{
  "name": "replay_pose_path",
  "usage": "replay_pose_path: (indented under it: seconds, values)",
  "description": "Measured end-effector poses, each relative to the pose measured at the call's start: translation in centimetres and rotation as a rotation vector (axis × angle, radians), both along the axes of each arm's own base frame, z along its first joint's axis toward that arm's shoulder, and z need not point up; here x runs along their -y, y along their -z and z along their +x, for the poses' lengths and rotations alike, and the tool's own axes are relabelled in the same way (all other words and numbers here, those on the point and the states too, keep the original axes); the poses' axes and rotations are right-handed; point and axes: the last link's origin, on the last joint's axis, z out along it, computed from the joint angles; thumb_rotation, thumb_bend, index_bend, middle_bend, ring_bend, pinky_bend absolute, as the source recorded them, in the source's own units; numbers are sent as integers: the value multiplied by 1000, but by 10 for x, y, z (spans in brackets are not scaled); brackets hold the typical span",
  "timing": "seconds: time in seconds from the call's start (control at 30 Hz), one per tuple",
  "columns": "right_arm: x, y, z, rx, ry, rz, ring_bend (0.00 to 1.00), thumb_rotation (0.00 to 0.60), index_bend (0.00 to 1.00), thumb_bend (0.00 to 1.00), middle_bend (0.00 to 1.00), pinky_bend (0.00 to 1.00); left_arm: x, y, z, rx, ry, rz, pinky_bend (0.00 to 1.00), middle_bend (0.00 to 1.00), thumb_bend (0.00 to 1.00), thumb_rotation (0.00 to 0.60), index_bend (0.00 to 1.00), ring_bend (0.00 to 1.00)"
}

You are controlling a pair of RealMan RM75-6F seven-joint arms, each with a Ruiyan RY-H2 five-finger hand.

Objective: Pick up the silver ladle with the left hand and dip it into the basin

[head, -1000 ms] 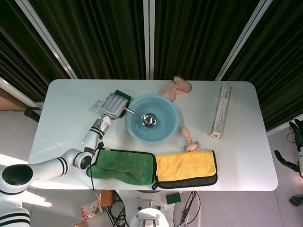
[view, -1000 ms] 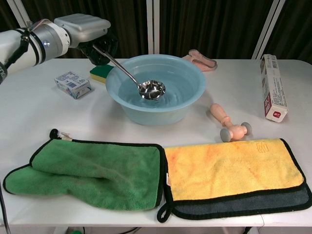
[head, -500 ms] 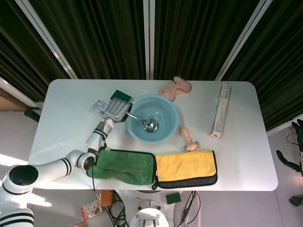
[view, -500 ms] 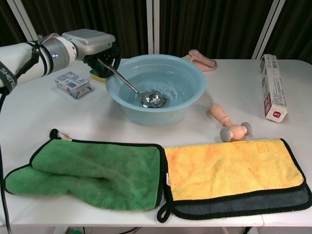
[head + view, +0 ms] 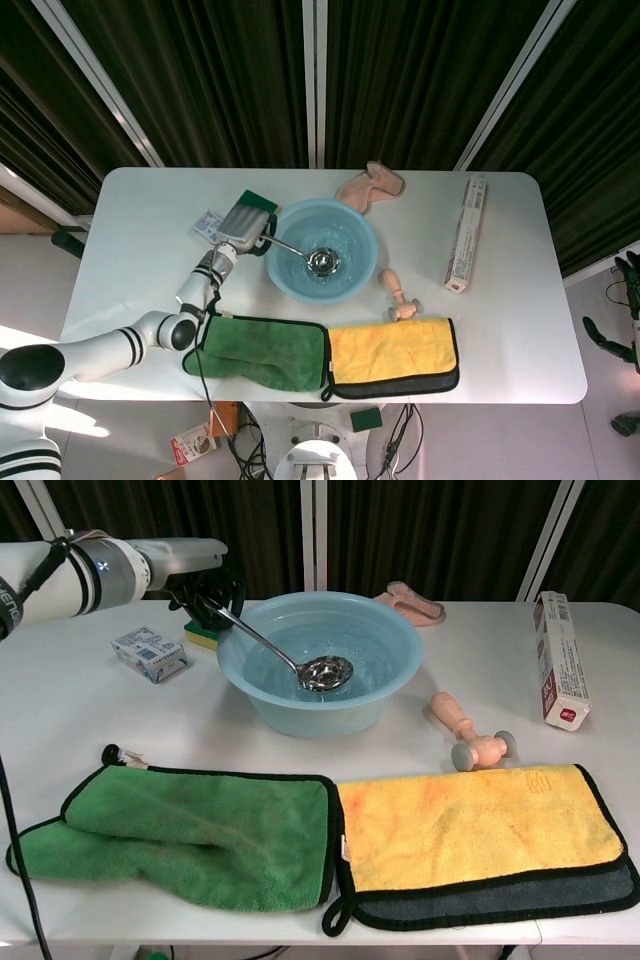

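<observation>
Silver ladle [image 5: 322, 672] is held by its handle in the left hand [image 5: 200, 580], whose fingers are closed around the handle's upper end; the shaft slopes down and away from the hand to the right, over the left rim of the basin [image 5: 400, 680], and the bowl of the ladle sits inside the basin at about the waterline. From above, the ladle [image 5: 320, 262] lies near the basin's [image 5: 285, 285] centre, with the hand [image 5: 240, 225] just outside the rim on its left. Judgement: the pick-up is done and the dipping step is in hand, close to complete. The next move calls for keeping the grip firm and the wrist steady, lowering the bowl a little further if a full dip is wanted, without knocking the rim. Just behind the hand lies a green sponge [image 5: 200, 632], and beside it a small packet [image 5: 148, 651]. The right hand is open and idle, off to the right of the table.
</observation>
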Motion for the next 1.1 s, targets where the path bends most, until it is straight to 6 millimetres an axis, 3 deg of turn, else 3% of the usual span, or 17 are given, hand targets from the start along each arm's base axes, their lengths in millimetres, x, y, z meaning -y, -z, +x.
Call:
replay_pose_path:
  seconds: [0.53,1.1]
  values:
    - [1,2,6,-7,-7,4,0,600,0,258,0,0,-5,-24,16,20,0,-8,749,615,432,600,729,669]
    - [3,2,3,8,-7,6,0,600,0,259,0,0,-8,-60,52,-23,35,20,749,617,432,600,727,669]
